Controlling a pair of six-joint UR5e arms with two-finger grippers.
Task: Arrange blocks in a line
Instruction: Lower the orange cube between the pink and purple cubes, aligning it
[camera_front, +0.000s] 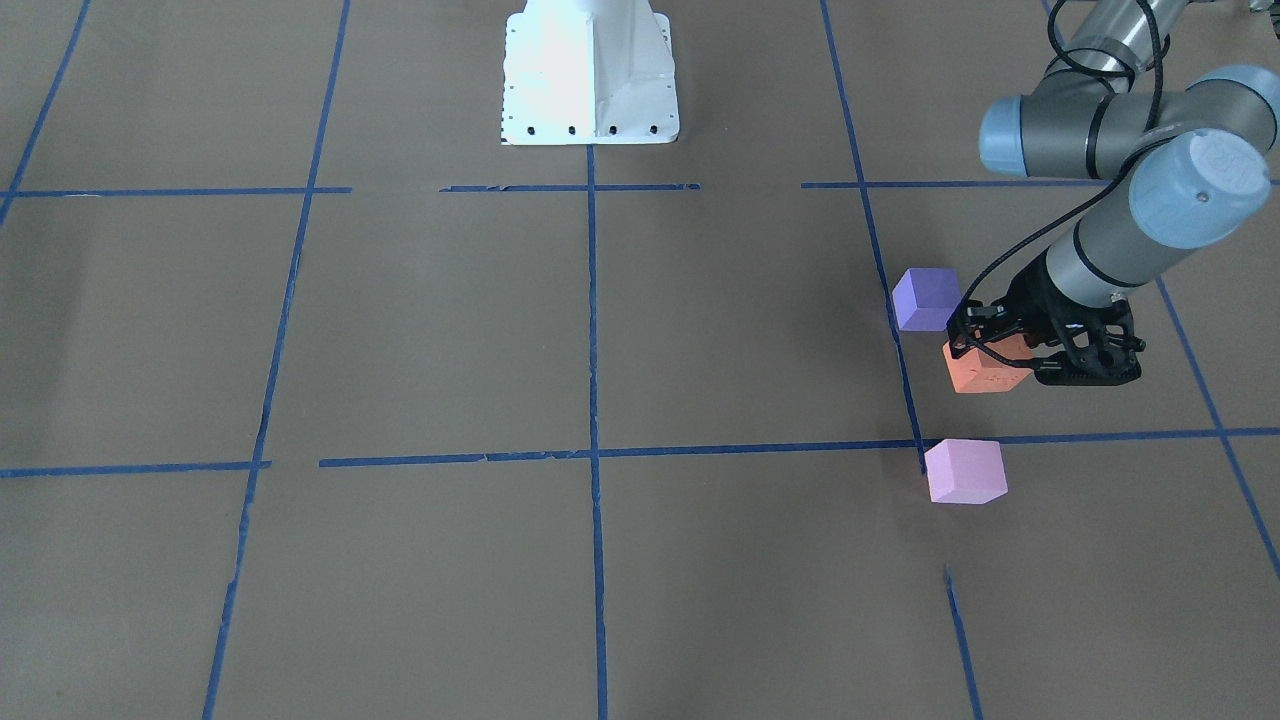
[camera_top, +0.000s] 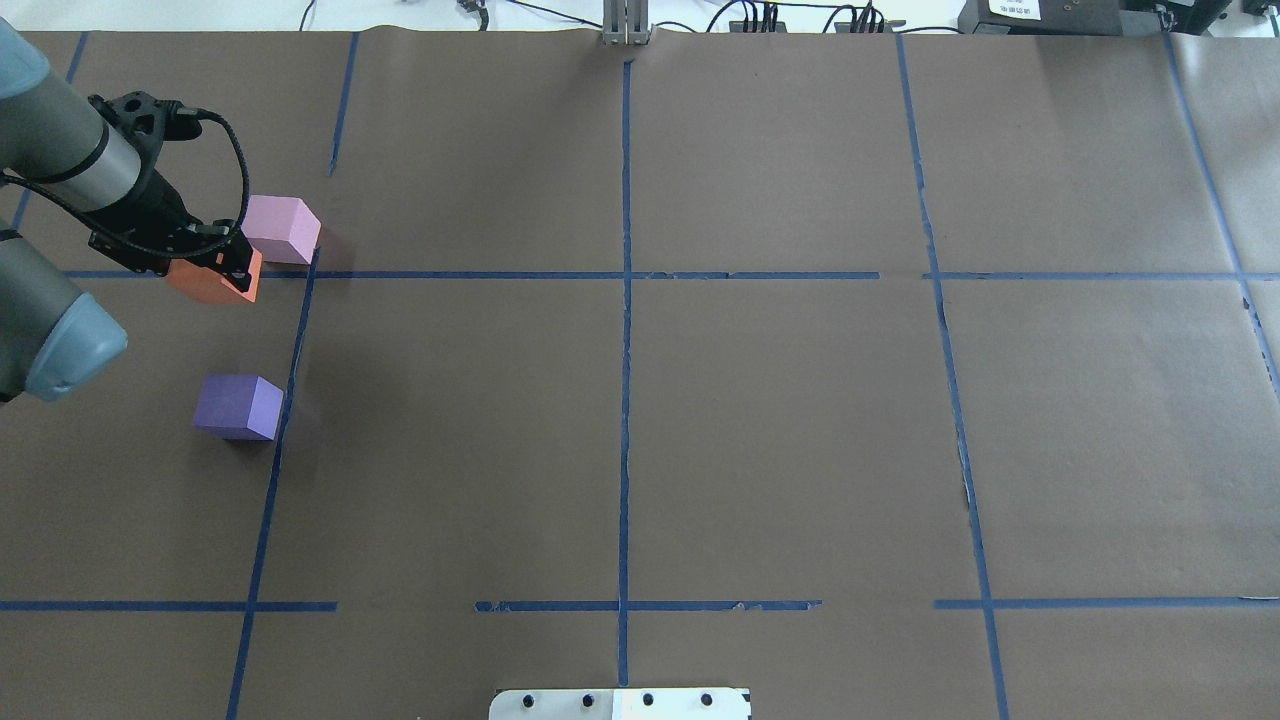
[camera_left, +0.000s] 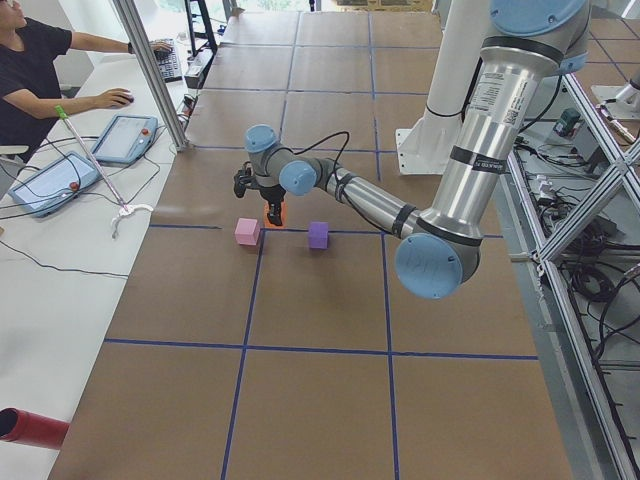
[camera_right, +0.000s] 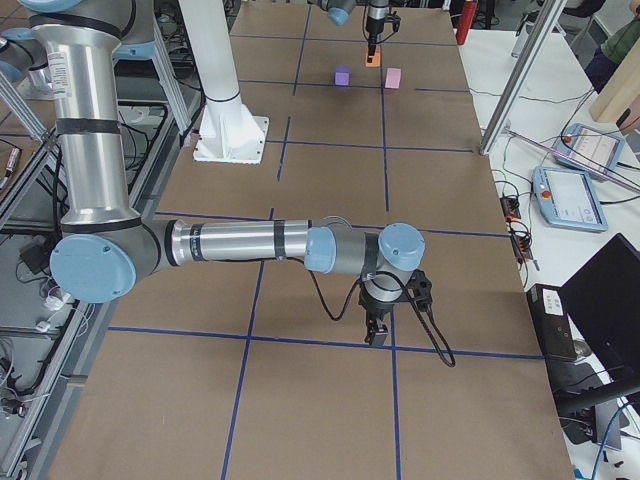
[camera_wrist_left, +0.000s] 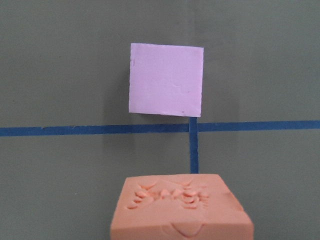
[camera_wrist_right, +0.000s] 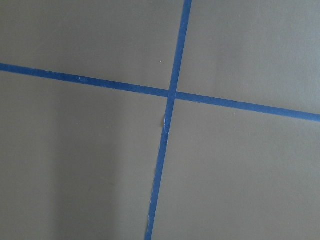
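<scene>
My left gripper (camera_front: 1005, 358) is shut on the orange block (camera_front: 980, 378), at the table's left side in the overhead view, where the gripper (camera_top: 205, 262) sits over the orange block (camera_top: 212, 286). The light pink block (camera_top: 281, 228) lies just beyond it by a tape crossing; the left wrist view shows the pink block (camera_wrist_left: 166, 79) ahead of the orange one (camera_wrist_left: 180, 212). The violet-blue block (camera_top: 238, 406) lies nearer the robot, apart (camera_front: 927, 298). My right gripper (camera_right: 378, 330) hangs low over bare paper far away; I cannot tell whether it is open or shut.
Brown paper with a blue tape grid (camera_top: 625, 275) covers the table. The white robot base (camera_front: 590, 75) stands at the middle of the robot's edge. An operator (camera_left: 40, 80) and tablets sit beside the far end in the exterior left view.
</scene>
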